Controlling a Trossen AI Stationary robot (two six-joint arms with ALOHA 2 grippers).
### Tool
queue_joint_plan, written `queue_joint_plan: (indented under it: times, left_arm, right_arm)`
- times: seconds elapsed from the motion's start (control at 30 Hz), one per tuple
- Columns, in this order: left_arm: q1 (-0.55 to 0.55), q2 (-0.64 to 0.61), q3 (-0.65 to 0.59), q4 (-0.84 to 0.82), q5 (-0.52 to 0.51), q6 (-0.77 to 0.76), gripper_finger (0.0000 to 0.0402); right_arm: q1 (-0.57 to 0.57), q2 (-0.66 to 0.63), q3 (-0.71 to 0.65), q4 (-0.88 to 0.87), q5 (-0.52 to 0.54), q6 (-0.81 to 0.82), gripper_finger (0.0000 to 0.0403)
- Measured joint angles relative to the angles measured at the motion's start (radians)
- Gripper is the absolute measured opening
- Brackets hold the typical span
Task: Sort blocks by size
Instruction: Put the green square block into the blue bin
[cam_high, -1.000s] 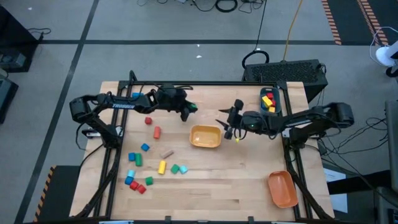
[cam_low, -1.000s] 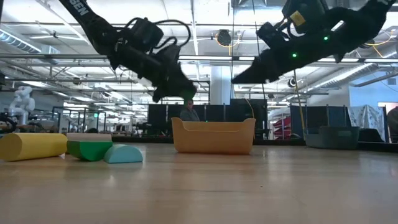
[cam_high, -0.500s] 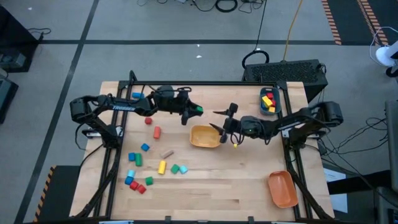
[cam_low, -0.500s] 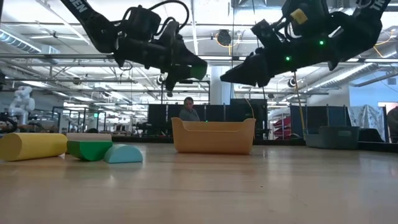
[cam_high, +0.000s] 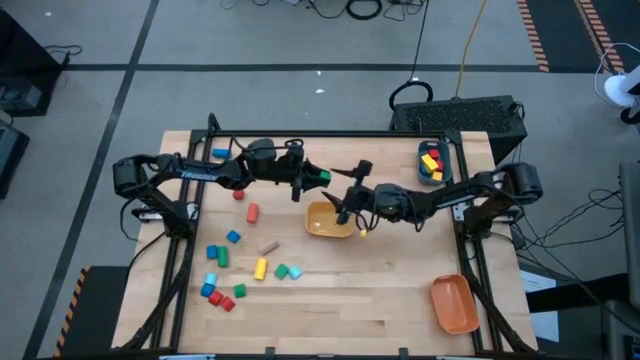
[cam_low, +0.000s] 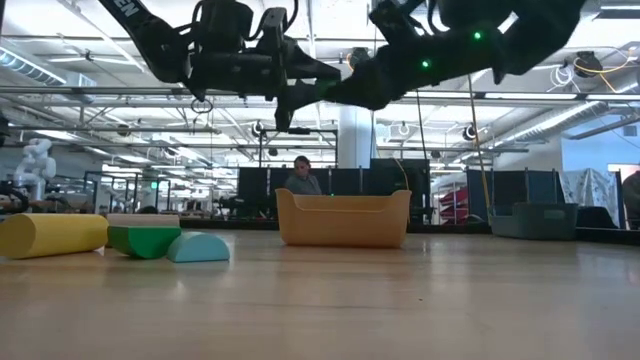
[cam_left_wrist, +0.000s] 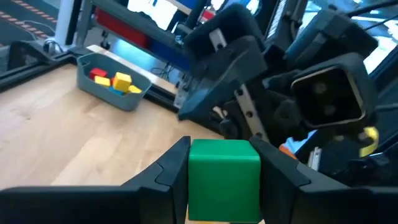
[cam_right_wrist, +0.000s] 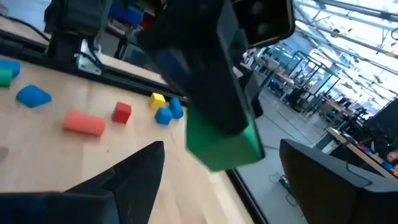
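Mid-air hand-over above the table (cam_high: 380, 295): within the last second the right hand (cam_high: 346, 190) has edged in a little and spread its fingers wide. The left hand (cam_high: 315, 180) has levelled out and edged across to meet it. The left hand holds one green cube (cam_left_wrist: 224, 174) between its fingers, up in the air just beyond the yellow bin (cam_high: 318, 227). In the right wrist view the cube sits in the gap between the right hand's open fingers, which do not yet touch it. By the look of it, the cube is about to pass to the right arm, probably because its bin lies on that arm's side. The sort is far from done.

The count, front to back:
- An orange bin (cam_high: 453, 305) stands at the near right corner, with nothing visible in it.
- About fifteen loose blocks (cam_high: 240, 265) lie scattered on the left half. They are red, blue, green, cyan, yellow and one tan, and the tight cluster nearest the front is hard to count exactly.
- The yellow bin stands mid-table, and it looks empty.
- Above it are two arms, two hands and one cube.
- The teal bin (cam_high: 420, 160) at the far right edge holds at least three blocks, yellow and red.
- Beyond the table one person (cam_low: 303, 178) sits in the room.
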Motion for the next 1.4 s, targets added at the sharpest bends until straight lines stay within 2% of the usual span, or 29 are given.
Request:
queue_joint_plan:
  times: [0.27, 0.37, 0.67, 0.77, 0.9, 1.03, 1.17, 1.27, 1.4]
  left_arm:
    - [-0.01, 0.0, 0.0, -0.011, -0.002, -0.016, 0.0137]
    - [-0.01, 0.0, -0.001, -0.014, 0.002, -0.017, 0.0137]
    - [-0.011, 0.001, -0.001, 0.005, 0.023, -0.022, 0.0137]
    - [-0.011, 0.001, -0.001, 0.009, 0.024, -0.061, 0.0137]
    - [-0.011, 0.002, -0.001, 0.008, 0.026, -0.064, 0.0161]
    - [-0.006, 0.0, 0.0, 0.017, 0.028, -0.005, 0.0199]
    - [0.026, -0.003, 0.0, 0.018, 0.072, -0.005, 0.021]
    - [0.072, -0.007, 0.001, 0.017, 0.141, -0.007, 0.0212]
    - [0.126, -0.007, 0.001, -0.014, 0.228, -0.014, 0.0213]
  right_arm:
    - [0.005, 0.085, 0.084, 0.0, 0.011, -0.02, 0.0268]
    - [0.015, 0.101, 0.099, -0.001, 0.055, -0.03, 0.0249]
    - [0.063, 0.093, 0.104, -0.016, 0.209, -0.09, 0.0154]
    - [0.07, 0.093, 0.104, -0.022, 0.221, -0.098, 0.0127]
    - [0.077, 0.093, 0.104, -0.019, 0.234, -0.085, 0.0122]
    - [0.086, 0.093, 0.101, -0.028, 0.29, -0.066, 0.0117]
    - [0.1, 0.088, 0.1, -0.054, 0.38, -0.052, 0.0118]
    - [0.097, 0.052, 0.1, -0.179, 0.444, 0.013, 0.0118]
    - [0.07, -0.043, 0.1, -0.431, 0.452, 0.184, 0.0118]
